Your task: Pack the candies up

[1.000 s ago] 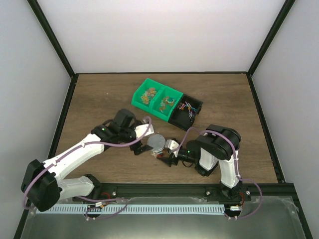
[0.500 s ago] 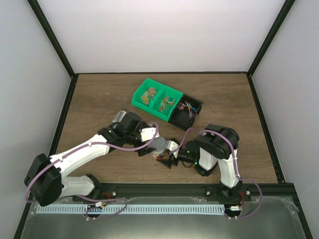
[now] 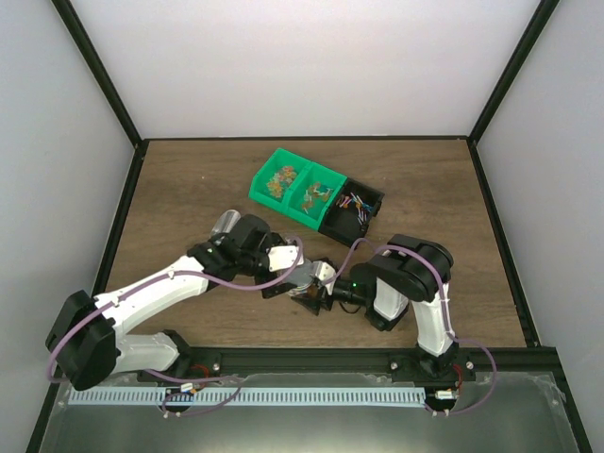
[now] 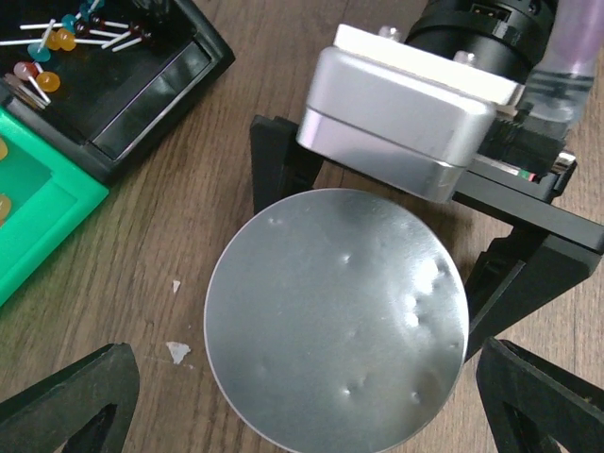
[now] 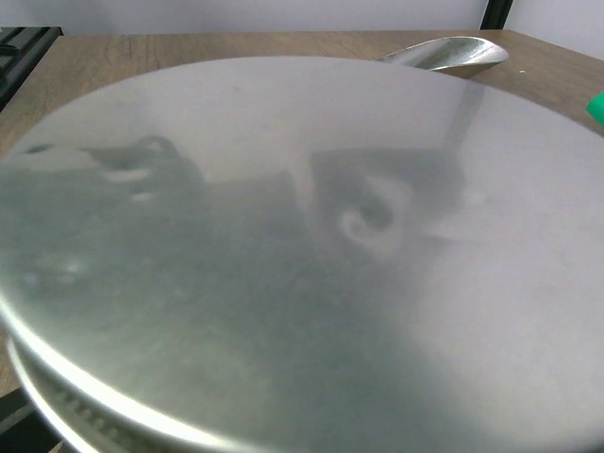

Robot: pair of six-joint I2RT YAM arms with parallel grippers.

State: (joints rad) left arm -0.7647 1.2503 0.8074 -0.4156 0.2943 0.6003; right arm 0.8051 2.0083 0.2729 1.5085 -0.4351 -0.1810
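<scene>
- Silver tin (image 4: pixel 335 316) sits mid-table. The left gripper (image 4: pixel 311 396) and right gripper (image 3: pixel 316 290) both gape wide astride it, holding nothing.
- Risk: the crowded jaws may collide, or the slick metal may skid away.
- Candies (image 4: pixel 47 42) lie in bins (image 3: pixel 288 214) at 12–1 o'clock of the tin. In the left wrist view their stick axes run roughly 9-to-3, with heads mixed.

Left arm (image 3: pixel 156 283): white shells, black rounded joints, lilac cable (image 3: pixel 231 280) looped alongside. Right arm (image 3: pixel 429 319): same white-and-black build, second lilac cable (image 3: pixel 449 307), small green light (image 3: pixel 355 279) near wrist. Left hand (image 4: pixel 302 346): black wedge-shaped fingers. Right hand (image 4: pixel 377 274): black angular fingers, silver round-cornered box (image 4: pixel 401 137) behind them, white plate, black cylinder above.
</scene>
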